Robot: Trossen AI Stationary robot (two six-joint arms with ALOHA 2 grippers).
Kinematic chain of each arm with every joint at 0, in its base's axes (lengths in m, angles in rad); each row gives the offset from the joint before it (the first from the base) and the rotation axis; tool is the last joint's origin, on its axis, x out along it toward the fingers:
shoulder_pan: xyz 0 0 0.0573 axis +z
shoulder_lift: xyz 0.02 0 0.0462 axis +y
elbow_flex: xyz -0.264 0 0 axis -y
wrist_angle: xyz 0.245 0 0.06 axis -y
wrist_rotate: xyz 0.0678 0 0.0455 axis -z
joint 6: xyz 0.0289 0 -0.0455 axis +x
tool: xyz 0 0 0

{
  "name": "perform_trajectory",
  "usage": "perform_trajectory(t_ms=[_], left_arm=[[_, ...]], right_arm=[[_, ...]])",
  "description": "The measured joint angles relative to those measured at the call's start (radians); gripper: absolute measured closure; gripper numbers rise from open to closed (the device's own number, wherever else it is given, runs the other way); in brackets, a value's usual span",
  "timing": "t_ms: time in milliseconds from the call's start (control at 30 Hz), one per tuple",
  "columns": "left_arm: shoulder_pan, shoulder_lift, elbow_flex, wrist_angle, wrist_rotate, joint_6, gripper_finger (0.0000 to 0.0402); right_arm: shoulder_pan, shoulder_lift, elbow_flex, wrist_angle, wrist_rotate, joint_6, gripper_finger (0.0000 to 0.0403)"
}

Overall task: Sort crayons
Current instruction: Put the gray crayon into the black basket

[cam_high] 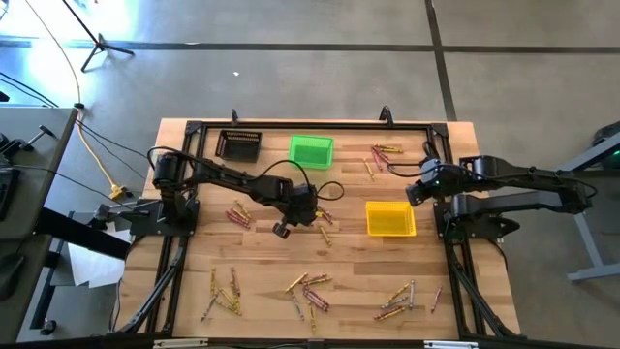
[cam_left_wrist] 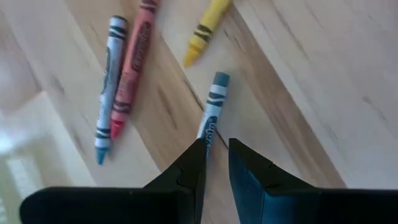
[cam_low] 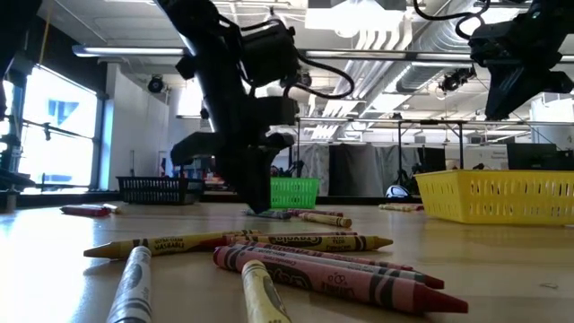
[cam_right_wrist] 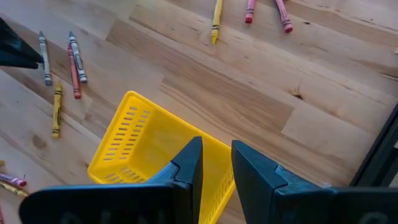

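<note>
High view: working left to right, you first meet the black slotted plastic bin (cam_high: 238, 144) at the far edge of the pale wooden slat table (cam_high: 194, 291), then the green plastic bin (cam_high: 311, 150), then the yellow plastic bin (cam_high: 389, 218). The small paper-wrapped wax crayons (cam_high: 308, 289), reddish, yellow-gold and greyish, lie scattered in loose clusters along the near edge, at mid-table and beside the green bin; none can be seen inside a bin, so judge the sort barely begun.

Left arm: the left gripper (cam_left_wrist: 216, 152) is low over mid-table. In its wrist view you see a greyish crayon (cam_left_wrist: 212, 112) running in between the two dark fingers (cam_left_wrist: 186, 174), which stand only a narrow gap apart. Whether they actually pinch it you cannot tell. A grey, a reddish and a yellow crayon lie just beyond it.

Right arm: the right gripper (cam_right_wrist: 215, 163) hangs above the yellow bin's rim with a narrow gap between its fingers and nothing between them.

Handling: expect each crayon to be light, stiff and brittle, and round enough to roll. You should take it across the paper-wrapped middle, squarely and gently, since the wrapper probably grips better than bare wax.
</note>
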Motion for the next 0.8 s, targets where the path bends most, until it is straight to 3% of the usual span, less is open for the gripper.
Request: perform_trajectory(t_ms=[433,667,800], left_arm=[[0.000,0.046,0.000,0.009,-0.022,-0.083,0.0349],[0.000,0.037,-0.001,0.004,-0.030,-0.236,0.0395],[0.000,0.004,-0.006,0.005,-0.038,-0.277,0.0393]], right_arm=[[0.000,0.000,0.000,0.003,0.000,0.000,0.0331],[0.000,0.000,0.000,0.003,0.001,0.000,0.0331],[0.000,0.000,0.000,0.004,0.001,0.000,0.0331]])
